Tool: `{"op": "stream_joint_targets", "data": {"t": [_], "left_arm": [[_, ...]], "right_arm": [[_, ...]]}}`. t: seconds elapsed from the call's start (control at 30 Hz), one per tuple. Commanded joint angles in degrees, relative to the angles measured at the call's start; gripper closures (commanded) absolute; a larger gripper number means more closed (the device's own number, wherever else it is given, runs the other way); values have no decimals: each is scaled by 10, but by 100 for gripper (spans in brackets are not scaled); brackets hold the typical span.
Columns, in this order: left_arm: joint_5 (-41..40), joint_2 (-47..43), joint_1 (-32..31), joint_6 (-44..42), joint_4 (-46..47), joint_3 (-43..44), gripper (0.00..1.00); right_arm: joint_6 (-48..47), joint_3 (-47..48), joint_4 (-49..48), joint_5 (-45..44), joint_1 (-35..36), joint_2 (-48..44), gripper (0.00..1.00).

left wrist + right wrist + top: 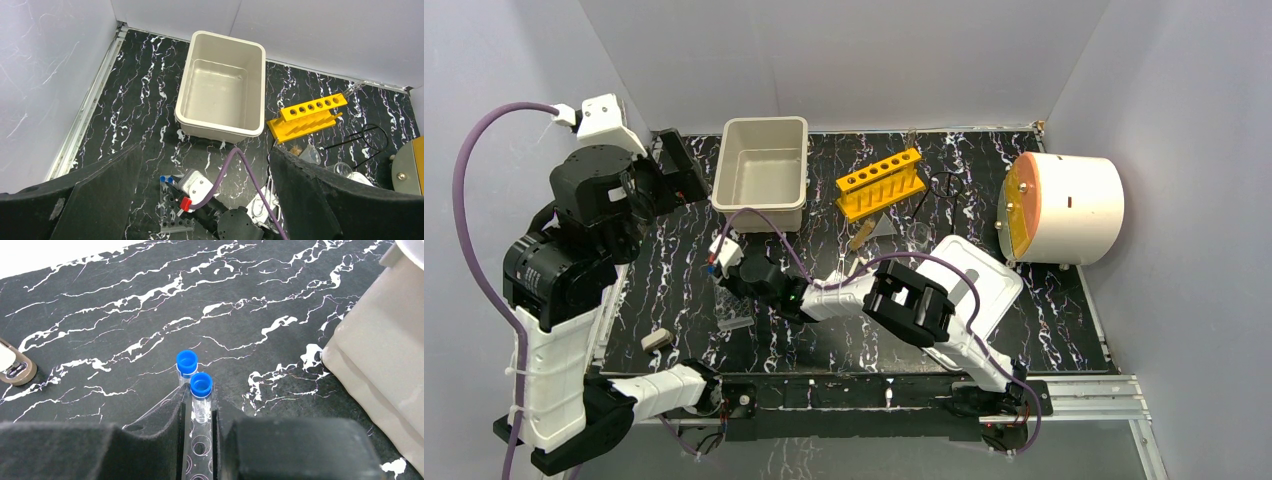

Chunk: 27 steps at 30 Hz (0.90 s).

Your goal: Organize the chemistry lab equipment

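My right gripper (732, 277) (200, 396) is low over a clear acrylic rack (736, 308) (199, 447). It is shut on a blue-capped vial (201, 386) that stands in the rack. A second blue-capped vial (187, 361) stands just behind it. My left gripper (676, 168) (205, 150) is open and empty, held high at the back left. The black wire ring stand (949, 186) (369, 140), white triangle (885, 228), tan stick (861, 237) and clear glass dish (917, 236) (342, 169) lie at centre right. The tweezers are not clearly visible.
A beige bin (762, 205) (220, 131) stands at the back. A yellow tube rack (881, 183) (307, 116) is to its right. A white drum with an orange face (1064, 208) stands far right. A white tray (984, 270) lies under the right arm. A small tan piece (657, 340) (12, 366) lies front left.
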<state>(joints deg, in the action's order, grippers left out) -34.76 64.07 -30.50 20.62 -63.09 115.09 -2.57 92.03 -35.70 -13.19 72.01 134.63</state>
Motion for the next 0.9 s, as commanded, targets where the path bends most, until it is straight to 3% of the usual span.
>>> {"op": "stream_joint_targets", "data": {"t": [0.0, 0.17, 0.57, 0.73, 0.87], "left_arm": [[-13, -6, -1, -1, -4, 0, 2], [-14, -6, -1, -2, -4, 0, 2], [-3, -7, -1, -10, 12, -23, 2], [37, -4, -1, -9, 26, -30, 2], [94, 2, -1, -7, 32, -53, 2]], "right_arm": [[21, 11, -14, -30, -3, 8, 76], [17, 11, -15, -27, -3, 8, 72], [5, -19, 15, 13, -2, -72, 35], [65, -123, 28, 55, 0, -209, 25], [148, -227, 135, -9, 0, -365, 25]]}}
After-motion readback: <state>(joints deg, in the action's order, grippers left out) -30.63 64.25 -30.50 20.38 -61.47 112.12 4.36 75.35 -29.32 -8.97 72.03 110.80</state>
